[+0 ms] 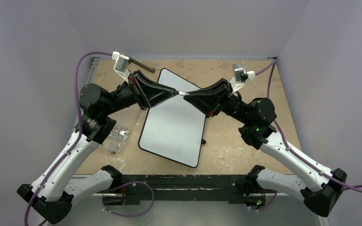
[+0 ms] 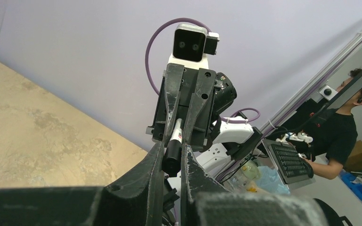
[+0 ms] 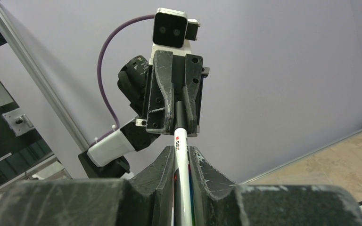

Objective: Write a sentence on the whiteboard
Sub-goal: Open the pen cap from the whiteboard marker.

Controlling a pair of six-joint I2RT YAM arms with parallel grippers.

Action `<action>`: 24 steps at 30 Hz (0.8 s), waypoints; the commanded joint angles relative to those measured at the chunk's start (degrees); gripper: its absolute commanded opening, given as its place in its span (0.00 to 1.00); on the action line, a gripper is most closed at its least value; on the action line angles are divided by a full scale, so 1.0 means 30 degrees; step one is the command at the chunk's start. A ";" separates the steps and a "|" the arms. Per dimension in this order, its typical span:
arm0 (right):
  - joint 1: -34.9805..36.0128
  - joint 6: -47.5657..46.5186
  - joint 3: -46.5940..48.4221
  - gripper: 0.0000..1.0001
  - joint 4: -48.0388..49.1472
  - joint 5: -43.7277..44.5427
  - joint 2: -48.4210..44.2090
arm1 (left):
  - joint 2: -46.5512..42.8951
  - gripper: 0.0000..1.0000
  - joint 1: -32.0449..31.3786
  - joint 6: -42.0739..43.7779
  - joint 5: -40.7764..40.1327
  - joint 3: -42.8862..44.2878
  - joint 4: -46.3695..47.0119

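The whiteboard (image 1: 169, 127) lies flat and slanted on the middle of the table, and no sentence shows on its white face. Above its far end both grippers meet tip to tip around one marker (image 1: 181, 93). My left gripper (image 1: 175, 92) is shut on the marker's black cap (image 2: 173, 157). My right gripper (image 1: 187, 95) is still slightly open around the white barrel (image 3: 182, 181), which runs straight between its fingers (image 3: 195, 162). In each wrist view the other gripper faces the camera, its fingers around the marker's far end.
A clear plastic box of screws (image 1: 117, 135) sits on the wooden table (image 1: 245, 150) left of the board, beside the left arm. A dark clamp-like tool (image 1: 141, 65) lies at the back left. A small black piece (image 1: 203, 141) sits by the board's right edge.
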 commanded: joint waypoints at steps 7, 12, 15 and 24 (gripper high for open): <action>0.0168 0.0437 0.0641 0.20 0.2343 -0.1439 0.0094 | 0.0469 0.00 -0.0043 0.1359 0.0150 0.0431 -0.1881; 0.0169 0.0713 0.0584 0.21 0.2947 -0.1721 0.0258 | 0.0505 0.00 -0.0060 0.1417 0.0146 0.0372 -0.1967; 0.0165 0.0891 0.0609 0.21 0.3308 -0.1943 0.0321 | 0.0497 0.00 -0.0052 0.1455 0.0186 0.0340 -0.2010; 0.0168 0.1344 0.0416 0.23 0.4531 -0.2317 0.0467 | 0.0542 0.00 -0.0055 0.1427 0.0214 0.0168 -0.1938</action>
